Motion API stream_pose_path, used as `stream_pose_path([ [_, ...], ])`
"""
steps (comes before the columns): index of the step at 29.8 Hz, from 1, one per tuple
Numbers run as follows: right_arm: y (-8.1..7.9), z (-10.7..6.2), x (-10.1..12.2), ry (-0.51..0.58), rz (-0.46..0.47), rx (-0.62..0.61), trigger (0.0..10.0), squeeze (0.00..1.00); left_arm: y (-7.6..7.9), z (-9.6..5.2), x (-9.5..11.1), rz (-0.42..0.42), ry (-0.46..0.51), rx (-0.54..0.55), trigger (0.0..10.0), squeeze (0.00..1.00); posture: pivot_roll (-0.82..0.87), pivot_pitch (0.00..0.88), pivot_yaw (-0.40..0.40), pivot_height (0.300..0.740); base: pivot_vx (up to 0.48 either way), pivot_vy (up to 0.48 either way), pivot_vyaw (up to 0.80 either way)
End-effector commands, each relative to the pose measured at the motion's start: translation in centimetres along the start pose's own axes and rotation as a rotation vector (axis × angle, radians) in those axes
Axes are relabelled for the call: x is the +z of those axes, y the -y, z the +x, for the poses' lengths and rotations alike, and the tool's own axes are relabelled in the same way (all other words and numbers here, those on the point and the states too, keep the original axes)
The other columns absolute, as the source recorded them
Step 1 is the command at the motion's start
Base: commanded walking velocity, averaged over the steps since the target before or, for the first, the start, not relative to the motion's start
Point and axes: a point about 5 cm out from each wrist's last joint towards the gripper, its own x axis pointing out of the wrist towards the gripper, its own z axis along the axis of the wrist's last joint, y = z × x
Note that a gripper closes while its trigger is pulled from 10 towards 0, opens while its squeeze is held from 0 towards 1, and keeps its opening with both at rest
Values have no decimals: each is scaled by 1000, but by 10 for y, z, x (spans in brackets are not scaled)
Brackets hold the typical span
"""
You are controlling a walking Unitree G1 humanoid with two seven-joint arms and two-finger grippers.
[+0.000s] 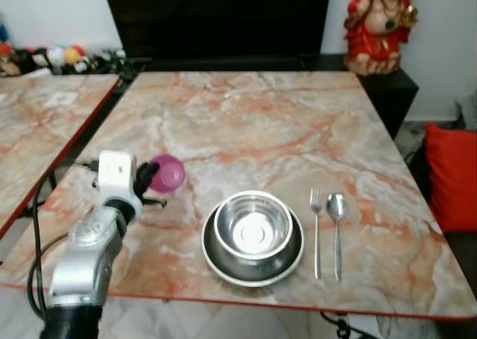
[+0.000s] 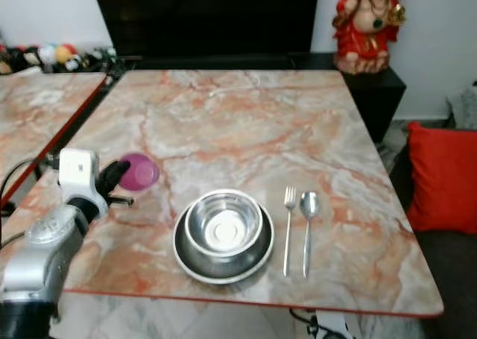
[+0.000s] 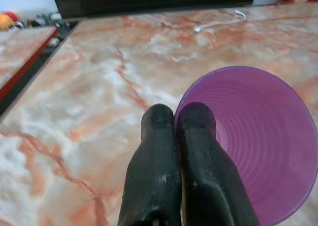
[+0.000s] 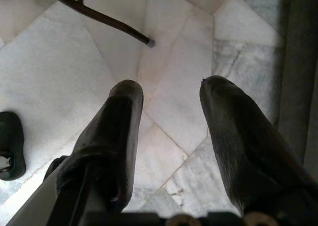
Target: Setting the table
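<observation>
One purple cup [image 1: 167, 173] pinched at its rim by left gripper [image 3: 178, 117], one bowl [image 1: 253, 224] on one plate [image 1: 216, 258], one fork [image 1: 316, 231], one spoon [image 1: 336, 223], right gripper [image 4: 169, 99] fingers spread over floor [image 4: 64, 62].

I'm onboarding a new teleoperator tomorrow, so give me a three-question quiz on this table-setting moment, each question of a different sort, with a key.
1. True or false: the left gripper has its fingers pinched on the rim of the purple cup.
2. Multiple choice: the steel bowl sits
A) inside the steel plate
B) upside down beside it
C) on the red cushion
3. Fill in: just to the robot's right of the fork lies the ____.

Key: 1 true; 2 A; 3 spoon. The right gripper hangs open over the floor.
</observation>
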Motion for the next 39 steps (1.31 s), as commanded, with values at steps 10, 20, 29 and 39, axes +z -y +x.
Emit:
stream_pose_path([
  [10, -2, 0, -1, -9, -25, 6, 10000, 0, 27, 8, 2, -41, -227, -247, 10000, 0, -60, 0, 57, 740, 0, 0, 0],
  [20, -2, -1, -4, -18, -39, 8, 10000, 0, 40, 8, -6, -46, -305, -270, 10000, 0, -65, 0, 61, 740, 0, 0, 0],
  [29, -3, -1, -6, -22, -40, 11, 10000, 0, 37, 9, -7, -38, -318, -216, 10000, 0, -68, 0, 66, 740, 0, 0, 0],
  [39, -4, -1, -6, -24, -40, 11, 10000, 0, 36, 10, -9, -52, -328, -193, 10000, 0, -67, 0, 65, 740, 0, 0, 0],
])
